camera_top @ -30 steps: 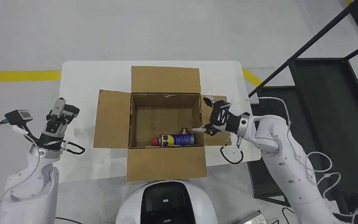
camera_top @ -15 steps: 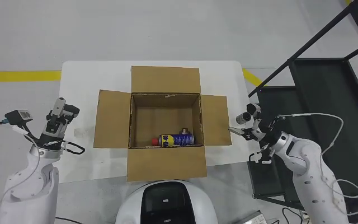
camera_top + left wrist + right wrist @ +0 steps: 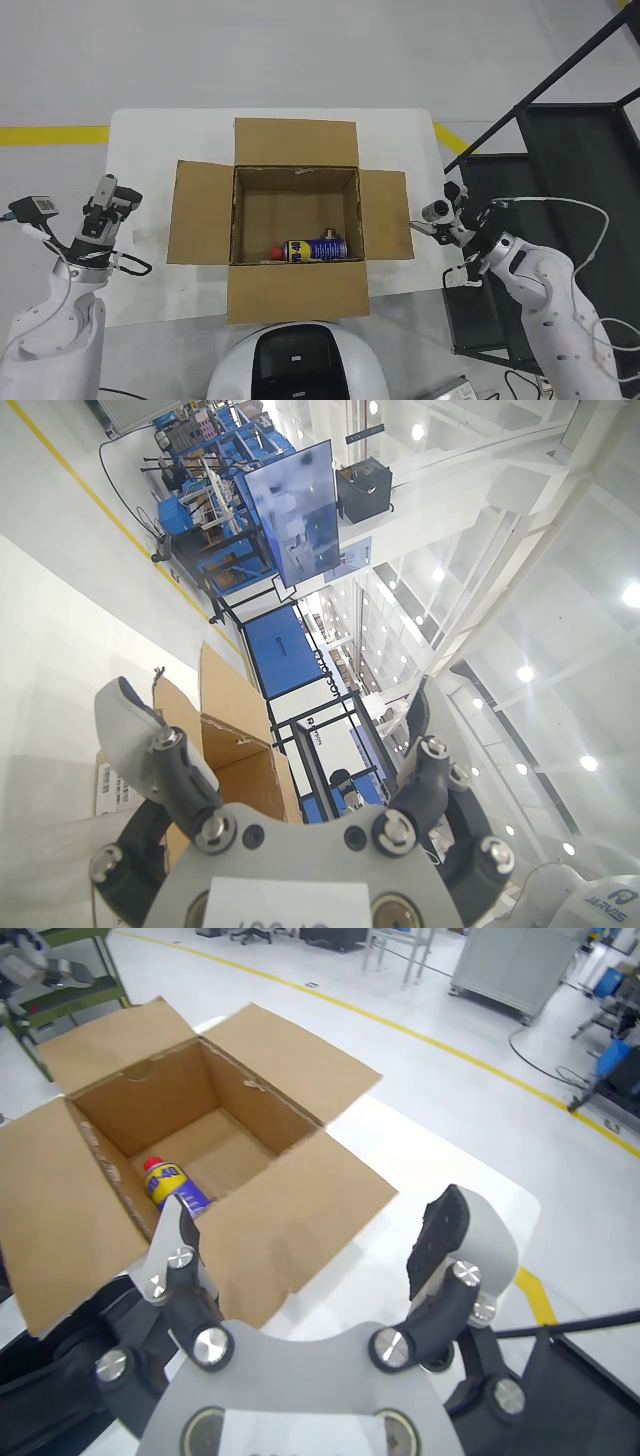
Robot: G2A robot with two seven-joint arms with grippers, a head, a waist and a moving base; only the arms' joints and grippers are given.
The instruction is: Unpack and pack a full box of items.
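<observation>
An open cardboard box [image 3: 296,145] stands on the white table [image 3: 150,140] with all its flaps folded out. A blue and yellow spray can [image 3: 315,248] with a red cap lies on its side at the box's near inner wall; the right wrist view has the same can [image 3: 172,1188] and box [image 3: 280,1063]. My right gripper [image 3: 432,217] is open and empty beyond the right flap, at the table's right edge. My left gripper [image 3: 108,196] is open and empty off the table's left side, tilted upward, with the box [image 3: 235,720] to its right.
A black metal rack [image 3: 560,170] stands close to the right of the table. A yellow floor line [image 3: 50,134] runs behind the table. Bare tabletop lies left of the box and at its far corners.
My right gripper has pulled back from the box's right inner wall, out over the right flap to the table's right edge. The can stays lying in the box. The left arm has not moved.
</observation>
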